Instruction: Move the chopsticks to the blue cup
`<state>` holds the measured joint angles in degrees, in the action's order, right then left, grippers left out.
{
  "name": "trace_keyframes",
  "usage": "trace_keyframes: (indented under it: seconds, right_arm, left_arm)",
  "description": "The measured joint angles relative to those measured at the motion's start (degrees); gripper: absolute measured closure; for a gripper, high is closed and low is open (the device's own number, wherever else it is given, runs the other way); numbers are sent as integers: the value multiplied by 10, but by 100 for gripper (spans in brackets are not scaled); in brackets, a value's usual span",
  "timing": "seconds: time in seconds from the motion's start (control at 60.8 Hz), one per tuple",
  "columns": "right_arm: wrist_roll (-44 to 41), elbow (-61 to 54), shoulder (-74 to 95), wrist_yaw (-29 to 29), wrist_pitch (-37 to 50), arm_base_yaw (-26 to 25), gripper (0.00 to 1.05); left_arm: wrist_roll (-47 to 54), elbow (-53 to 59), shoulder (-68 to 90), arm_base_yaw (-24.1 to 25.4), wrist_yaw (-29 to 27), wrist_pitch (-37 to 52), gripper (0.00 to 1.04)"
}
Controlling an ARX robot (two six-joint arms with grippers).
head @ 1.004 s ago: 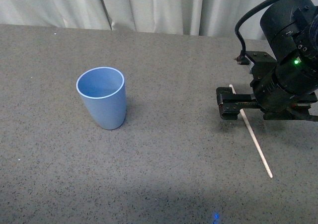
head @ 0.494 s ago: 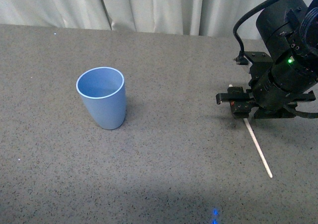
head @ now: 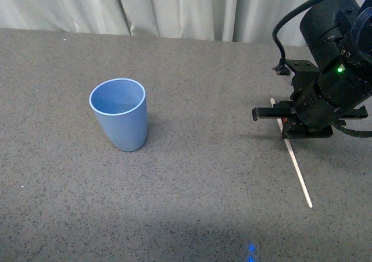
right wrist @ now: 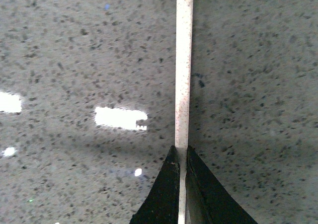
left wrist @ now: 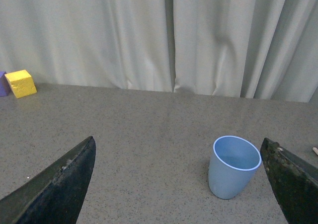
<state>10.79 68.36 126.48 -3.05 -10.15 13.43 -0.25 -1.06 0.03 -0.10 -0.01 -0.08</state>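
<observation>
The blue cup (head: pixel 118 114) stands upright on the grey table, left of centre in the front view; it also shows in the left wrist view (left wrist: pixel 234 166). The cream-white chopstick (head: pixel 296 162) lies on the table at the right. My right gripper (head: pixel 282 121) is shut on it near its far end; in the right wrist view the stick (right wrist: pixel 183 70) runs straight out from between the closed black fingertips (right wrist: pixel 171 172). My left gripper (left wrist: pixel 184 182) is open and empty, well back from the cup, with its dark fingers (left wrist: pixel 54 184) at the frame's sides.
A yellow block (left wrist: pixel 20 83) and a purple object (left wrist: pixel 3 83) sit at the far edge of the table by the white curtain. The speckled grey table (head: pixel 203 180) stretches between the cup and the chopstick.
My right gripper has closed on the chopstick. The stick's near end has shifted slightly left. The cup has not moved.
</observation>
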Motion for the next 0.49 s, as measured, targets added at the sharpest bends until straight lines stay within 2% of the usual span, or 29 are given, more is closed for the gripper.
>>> trace_keyframes:
  seconds: [0.165,0.346,0.494]
  right_arm:
    - [1,-85,-82,-8,144,23,104]
    - [-11,-163,-183,-53,398,80,104]
    - [-29,-174,-182,-94,589,137,104]
  left_arm:
    - [0,0,0,0,0,0,7]
    - [0,0,0,0,0,0,7]
    - [0,0,0,0,0,0,7]
